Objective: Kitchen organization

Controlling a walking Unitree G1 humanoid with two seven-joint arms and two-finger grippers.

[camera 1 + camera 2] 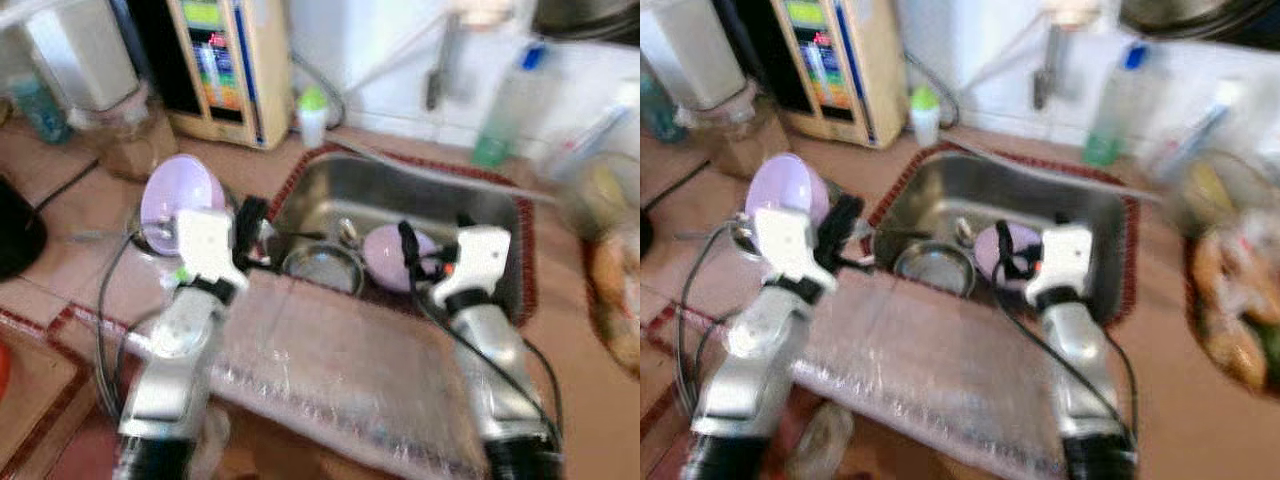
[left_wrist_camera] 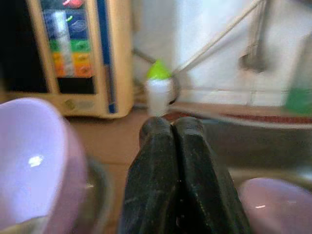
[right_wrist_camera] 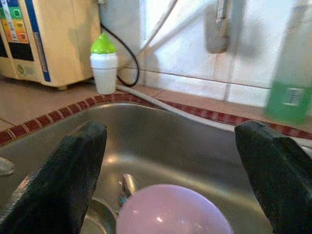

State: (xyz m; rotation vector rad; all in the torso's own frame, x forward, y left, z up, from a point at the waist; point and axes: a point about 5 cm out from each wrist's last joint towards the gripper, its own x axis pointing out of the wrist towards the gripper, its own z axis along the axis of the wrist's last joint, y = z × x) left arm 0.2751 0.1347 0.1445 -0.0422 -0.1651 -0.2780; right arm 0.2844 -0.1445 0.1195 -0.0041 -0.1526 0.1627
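A steel sink (image 1: 470, 205) is set into the brown counter. A lilac bowl (image 1: 390, 255) lies upside down in it, beside a round steel bowl (image 1: 322, 268) and a spoon (image 1: 347, 232). My right gripper (image 3: 170, 175) hangs open just above the lilac bowl (image 3: 173, 212), one finger on each side. A second lilac bowl (image 1: 178, 198) leans on a steel dish on the counter left of the sink. My left gripper (image 1: 250, 222) is shut and empty, between that bowl (image 2: 29, 161) and the sink's left rim.
A clear textured mat (image 1: 340, 375) covers the counter in front of the sink. Behind stand a beige water appliance (image 1: 225, 65), a small white bottle with a green cap (image 1: 313, 115) and a green-tinted bottle (image 1: 505, 105). Bagged food (image 1: 615, 290) lies at the right.
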